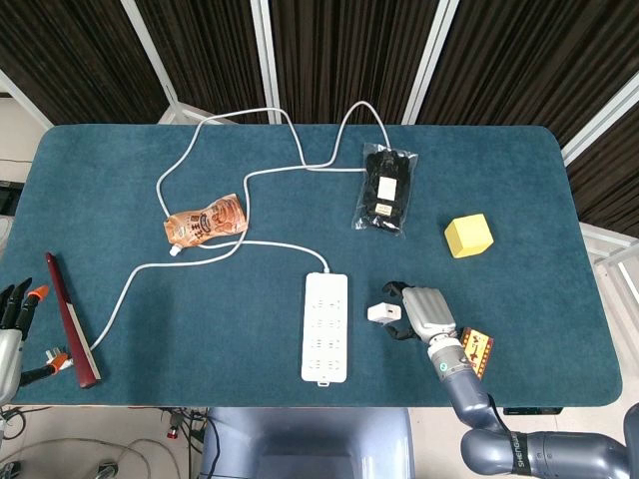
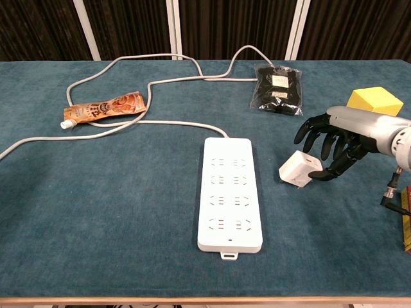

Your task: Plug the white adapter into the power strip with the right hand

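The white power strip lies flat in the front middle of the table, its sockets facing up and its cable running off to the left. Just right of it is the small white adapter, tilted. My right hand is open around its right end, not yet holding it. A gap separates the adapter from the strip's right edge. My left hand shows only at the far left edge of the head view, fingers apart and holding nothing.
A white cable loops over the far left half. An orange sauce pouch, a black packet and a yellow block lie behind. A dark red stick lies at front left. A patterned card sits by my right wrist.
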### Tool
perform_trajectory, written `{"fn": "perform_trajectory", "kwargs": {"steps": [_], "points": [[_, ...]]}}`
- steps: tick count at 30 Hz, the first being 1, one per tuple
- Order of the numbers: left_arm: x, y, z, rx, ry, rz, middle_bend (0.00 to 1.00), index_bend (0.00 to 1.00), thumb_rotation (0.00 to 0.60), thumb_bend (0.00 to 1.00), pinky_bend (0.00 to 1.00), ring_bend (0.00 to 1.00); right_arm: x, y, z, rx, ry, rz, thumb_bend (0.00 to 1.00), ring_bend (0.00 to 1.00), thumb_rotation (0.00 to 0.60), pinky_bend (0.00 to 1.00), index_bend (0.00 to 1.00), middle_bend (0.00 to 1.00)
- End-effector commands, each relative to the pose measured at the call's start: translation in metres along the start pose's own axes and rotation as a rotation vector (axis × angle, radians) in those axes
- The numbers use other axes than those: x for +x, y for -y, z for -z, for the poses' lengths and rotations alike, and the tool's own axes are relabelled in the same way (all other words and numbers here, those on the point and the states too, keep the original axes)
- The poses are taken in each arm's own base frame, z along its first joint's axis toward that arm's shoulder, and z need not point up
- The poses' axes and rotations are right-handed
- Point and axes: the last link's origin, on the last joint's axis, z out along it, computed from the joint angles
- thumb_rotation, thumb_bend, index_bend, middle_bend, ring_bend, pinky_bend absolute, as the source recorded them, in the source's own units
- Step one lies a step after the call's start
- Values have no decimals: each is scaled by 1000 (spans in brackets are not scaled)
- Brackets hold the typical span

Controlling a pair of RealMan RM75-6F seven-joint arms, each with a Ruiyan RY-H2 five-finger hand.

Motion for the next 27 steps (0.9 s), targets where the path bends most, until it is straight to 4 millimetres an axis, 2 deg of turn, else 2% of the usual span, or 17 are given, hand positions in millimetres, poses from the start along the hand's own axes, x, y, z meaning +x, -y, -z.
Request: {"fn": "perform_trajectory", "kwargs": {"steps": [1,15,27], "points": [[0,0,0,2,-1,1,0,123,600,100,0,0,-3,0,-1,-5,-20,5,333,443,600,392,326,366],[0,0,0,3,2,0,0,123,600,100,0,0,-7,0,-3,-15,-39,27,333,537,600,392,389,445],[0,0,-1,3,3,-1,0,123,600,100,0,0,-12,4,-6,-31,-45,47,333,574,600,392,412,456]]}}
